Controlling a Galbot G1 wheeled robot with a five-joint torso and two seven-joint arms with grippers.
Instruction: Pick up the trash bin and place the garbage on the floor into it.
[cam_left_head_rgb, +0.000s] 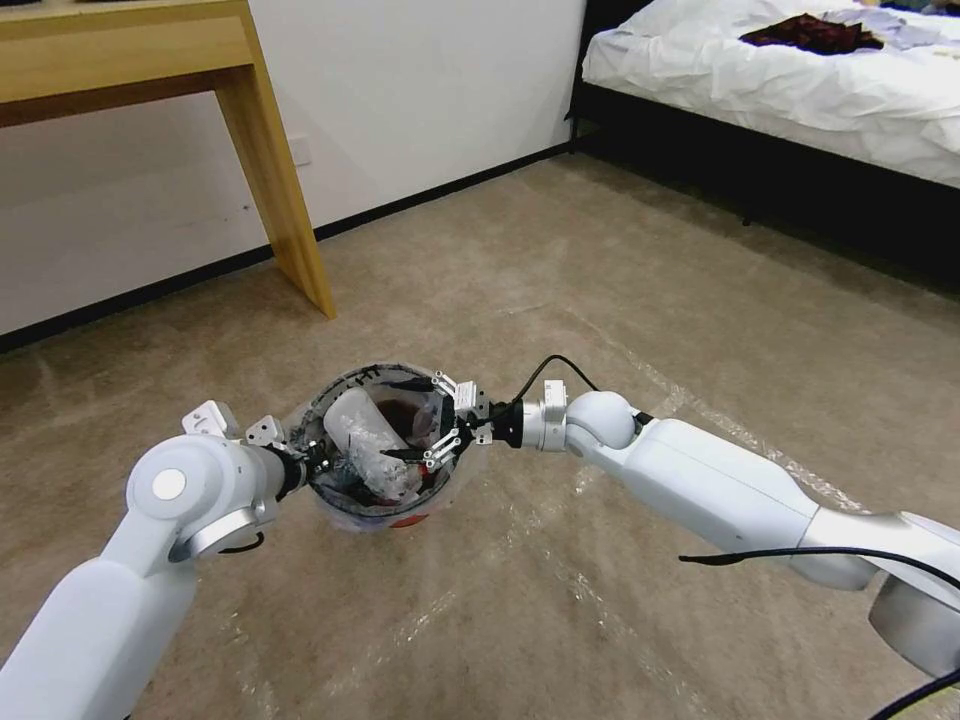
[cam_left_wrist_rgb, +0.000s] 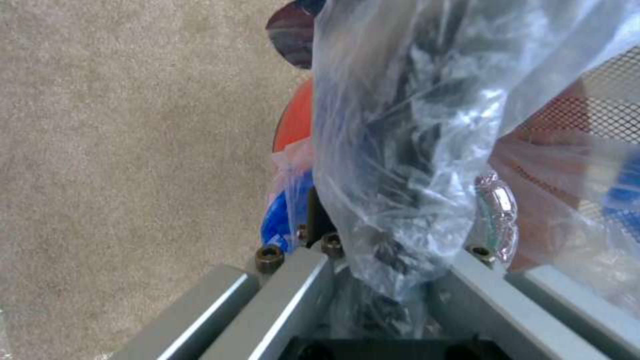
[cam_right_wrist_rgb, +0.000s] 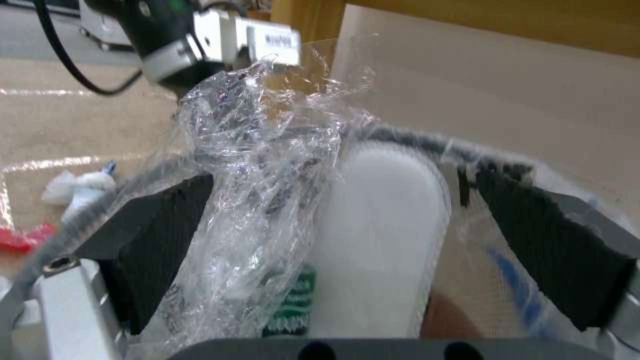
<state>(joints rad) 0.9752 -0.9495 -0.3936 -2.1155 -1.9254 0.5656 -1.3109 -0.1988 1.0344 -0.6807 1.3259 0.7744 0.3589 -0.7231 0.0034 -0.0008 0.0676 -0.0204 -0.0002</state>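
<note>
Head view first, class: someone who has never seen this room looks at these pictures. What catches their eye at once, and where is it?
The dark mesh trash bin held off the carpet between two white arms, stuffed with a white slipper and a crushed clear bottle. The left gripper clamps its bag-lined rim; the right gripper hangs open over the mouth. Behind stand a wooden table leg, left, and a white bed, upper right.

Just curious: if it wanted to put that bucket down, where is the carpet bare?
Bare beige carpet runs between the wooden table leg and the bed. The small dark mesh bucket is crowded: both claws at its rim.
</note>
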